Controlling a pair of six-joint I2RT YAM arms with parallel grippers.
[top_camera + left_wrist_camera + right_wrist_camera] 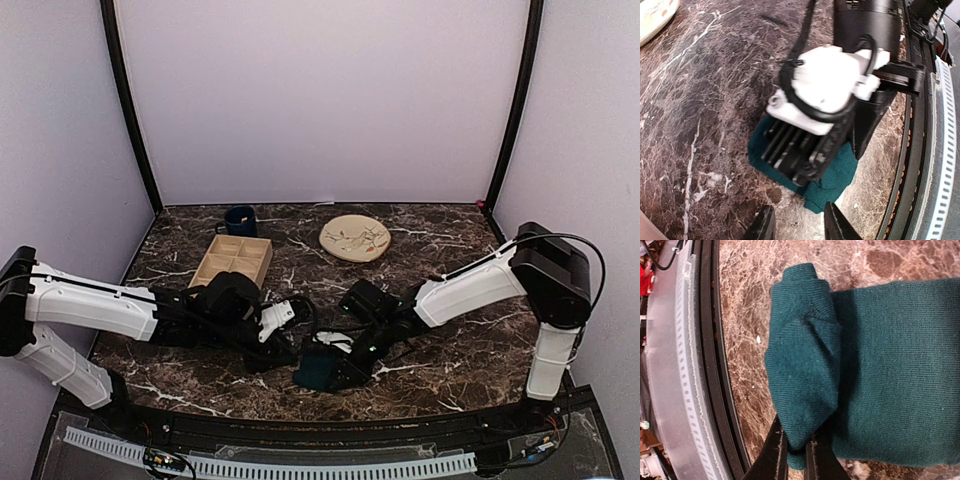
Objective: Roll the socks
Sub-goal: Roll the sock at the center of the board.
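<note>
Right tool (796, 444) pinching teal sock (880, 365) fold, left tool (799, 214) parted, empty

Soft, even light fills the overhead view, brightest on the back wall (320, 90). The left wrist view is mostly sharp, its white casing (825, 85) glaring. The right wrist view is sharp on the sock (880, 365), with a soft shadow beside its fold.

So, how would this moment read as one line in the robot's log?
teal sock: end folded over | right gripper: shut on the fold | left gripper: open, empty, near sock
</note>
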